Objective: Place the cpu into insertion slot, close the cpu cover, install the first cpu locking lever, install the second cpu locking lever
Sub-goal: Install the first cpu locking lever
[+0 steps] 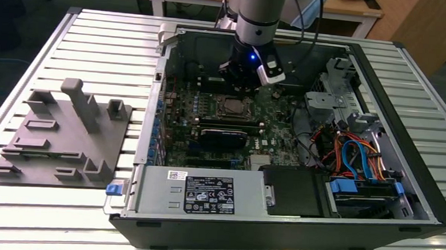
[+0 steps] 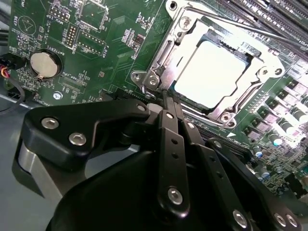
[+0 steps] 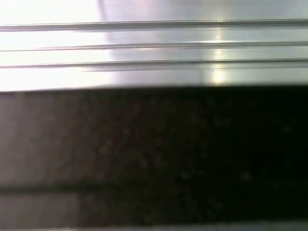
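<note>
The cpu (image 2: 211,72) lies flat in the insertion slot (image 2: 161,55) on the green board, its silver top showing through the window of the cpu cover (image 2: 255,65), which lies down over its edges. A thin metal locking lever (image 2: 240,28) runs along the slot's far side. My gripper (image 2: 168,96) is shut, its black fingers (image 2: 166,125) pressed together with the tip just beside the slot's near corner. In the exterior view the gripper (image 1: 244,85) hangs inside the open computer case just above the cpu (image 1: 229,106).
A coin battery (image 2: 44,64) and memory slots (image 2: 279,14) flank the socket. Case walls (image 1: 407,112), coloured cables (image 1: 351,152), a silver power supply (image 1: 200,192) and a black block (image 1: 299,192) crowd the case. A grey fixture (image 1: 62,134) stands at the exterior view's left.
</note>
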Controlling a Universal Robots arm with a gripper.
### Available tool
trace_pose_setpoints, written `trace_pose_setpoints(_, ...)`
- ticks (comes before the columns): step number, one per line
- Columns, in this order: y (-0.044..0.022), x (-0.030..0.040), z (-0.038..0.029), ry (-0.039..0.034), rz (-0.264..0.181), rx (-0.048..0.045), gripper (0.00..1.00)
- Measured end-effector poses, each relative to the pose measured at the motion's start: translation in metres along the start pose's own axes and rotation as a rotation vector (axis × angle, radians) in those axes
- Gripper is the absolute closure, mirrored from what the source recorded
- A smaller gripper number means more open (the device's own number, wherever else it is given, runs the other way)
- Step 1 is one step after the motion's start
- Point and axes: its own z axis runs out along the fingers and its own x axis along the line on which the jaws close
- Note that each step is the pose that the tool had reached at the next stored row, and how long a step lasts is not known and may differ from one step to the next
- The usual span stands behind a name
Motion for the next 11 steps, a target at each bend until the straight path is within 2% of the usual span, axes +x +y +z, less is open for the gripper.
trace_pose_setpoints(2,0.0,0.0,0.0006,0.0004,0.0,-0.0092,0.89)
trace_pose_setpoints(5,0.0001,-0.0001,0.001,0.0015,0.001,-0.0421,0.89)
trace_pose_setpoints(6,0.0001,-0.0001,0.001,0.002,0.001,-0.0495,0.89)
trace_pose_setpoints(8,0.0002,-0.0001,-0.0007,0.0019,0.001,-0.0529,0.89)
trace_pose_setpoints(11,0.0005,-0.0002,-0.0083,0.0022,0.001,-0.0522,0.89)
